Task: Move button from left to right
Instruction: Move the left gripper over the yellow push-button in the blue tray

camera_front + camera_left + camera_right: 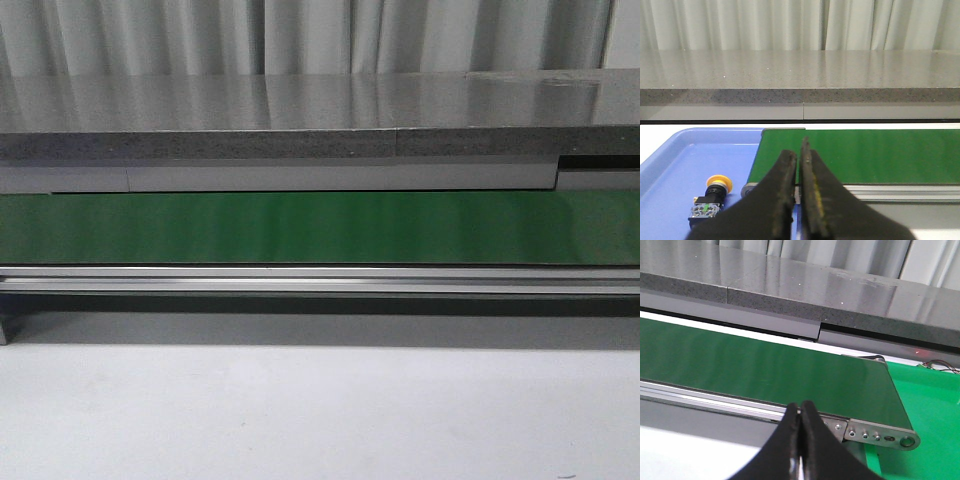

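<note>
The button (711,195), with a yellow-orange mushroom head on a black body, lies in a blue tray (675,165) at the left end of the green conveyor belt (865,155). It shows only in the left wrist view. My left gripper (799,150) is shut and empty, above the tray's right rim, to the right of the button and apart from it. My right gripper (800,410) is shut and empty near the belt's right end (880,432). Neither gripper shows in the front view.
The green belt (320,227) runs across the front view with a metal rail (320,280) in front and a grey stone counter (300,120) behind. A green tray (930,415) lies past the belt's right end. White tabletop (320,410) lies in front.
</note>
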Action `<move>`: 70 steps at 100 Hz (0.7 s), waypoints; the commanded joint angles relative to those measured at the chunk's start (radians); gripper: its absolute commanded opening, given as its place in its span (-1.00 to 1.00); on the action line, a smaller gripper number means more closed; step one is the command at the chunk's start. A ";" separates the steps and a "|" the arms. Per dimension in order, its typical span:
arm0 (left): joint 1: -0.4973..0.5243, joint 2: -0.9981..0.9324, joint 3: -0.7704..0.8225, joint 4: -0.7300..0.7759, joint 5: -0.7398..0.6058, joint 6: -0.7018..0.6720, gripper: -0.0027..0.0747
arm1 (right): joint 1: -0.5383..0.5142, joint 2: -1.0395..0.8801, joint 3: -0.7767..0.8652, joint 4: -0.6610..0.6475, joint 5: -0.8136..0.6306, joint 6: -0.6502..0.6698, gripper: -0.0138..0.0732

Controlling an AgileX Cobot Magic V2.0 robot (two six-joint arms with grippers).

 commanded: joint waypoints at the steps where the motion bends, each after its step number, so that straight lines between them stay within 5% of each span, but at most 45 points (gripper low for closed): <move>1: 0.003 -0.036 0.040 -0.004 -0.087 -0.011 -0.92 | -0.007 -0.015 0.000 -0.011 -0.089 -0.004 -0.96; 70: 0.003 -0.016 -0.022 -0.043 -0.080 -0.011 -0.92 | -0.007 -0.015 0.000 -0.011 -0.089 -0.004 -0.96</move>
